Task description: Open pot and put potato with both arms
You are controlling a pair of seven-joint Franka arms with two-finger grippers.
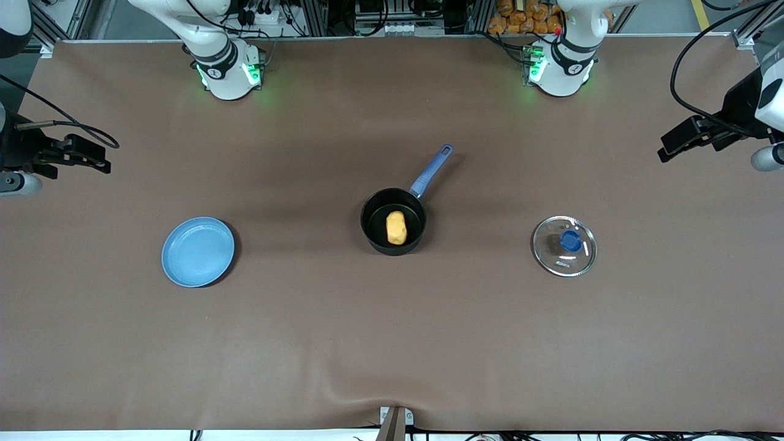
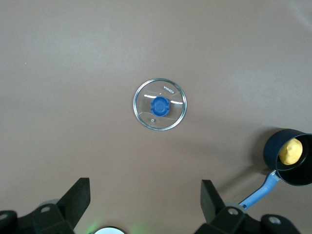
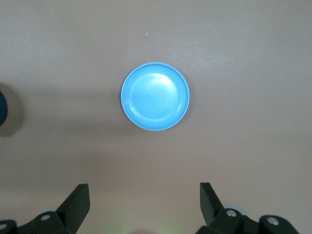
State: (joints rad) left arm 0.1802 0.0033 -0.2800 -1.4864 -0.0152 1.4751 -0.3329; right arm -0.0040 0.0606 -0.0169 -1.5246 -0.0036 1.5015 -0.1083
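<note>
The yellow potato (image 1: pixel 396 227) lies inside the uncovered black pot (image 1: pixel 393 245) at mid-worktop (image 1: pixel 392 343), glass lid (image 1: pixel 564 245) and blue plate (image 1: pixel 198 252) flanking it; left pincer (image 2: pixel 146 202) and right pincer (image 3: pixel 145 204) hover spread wide, empty.

You had the front camera high across the table (image 1: pixel 392 343), facing both arm bases and taking in the whole surface. Your left wrist camera looked straight down from well above the glass lid (image 2: pixel 160 104), catching the pot (image 2: pixel 291 157) at its edge. Your right wrist camera looked straight down on the blue plate (image 3: pixel 155 96). The front view shared all three.
</note>
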